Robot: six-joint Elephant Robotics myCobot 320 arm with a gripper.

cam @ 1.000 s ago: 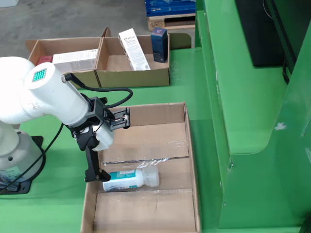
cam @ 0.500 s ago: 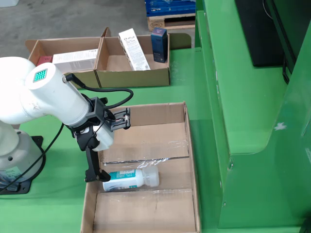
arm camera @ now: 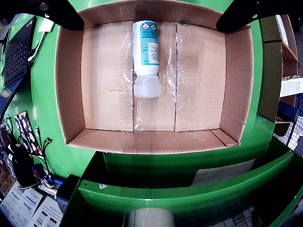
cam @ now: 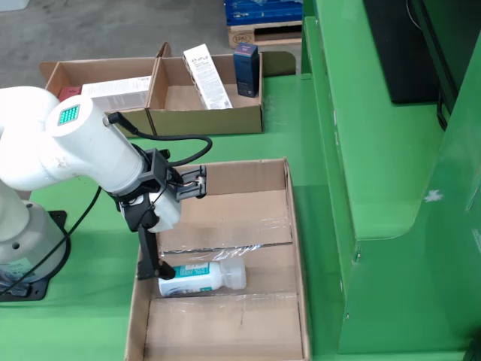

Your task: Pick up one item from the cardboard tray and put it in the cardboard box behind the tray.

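Observation:
A white bottle with a teal label (arm camera: 146, 49) and a clear cap lies on its side on the floor of the cardboard tray (arm camera: 106, 137). It is the only item in the tray. My gripper (arm camera: 150, 21) is open and empty above the bottle's bottom end, with one black finger (arm camera: 61, 12) at upper left and the other at upper right, both well apart from the bottle. In the standing view the bottle (cam: 197, 277) lies near the tray's left wall (cam: 135, 316), with my gripper (cam: 159, 267) just above its left end.
Behind the tray stand two open cardboard boxes: one (cam: 207, 116) holds a white carton (cam: 207, 75) and a dark blue box (cam: 246, 59), the other (cam: 64, 75) holds a white carton. A tall green structure (cam: 376, 165) borders the tray's right side. The arm's base (cam: 19, 256) stands left.

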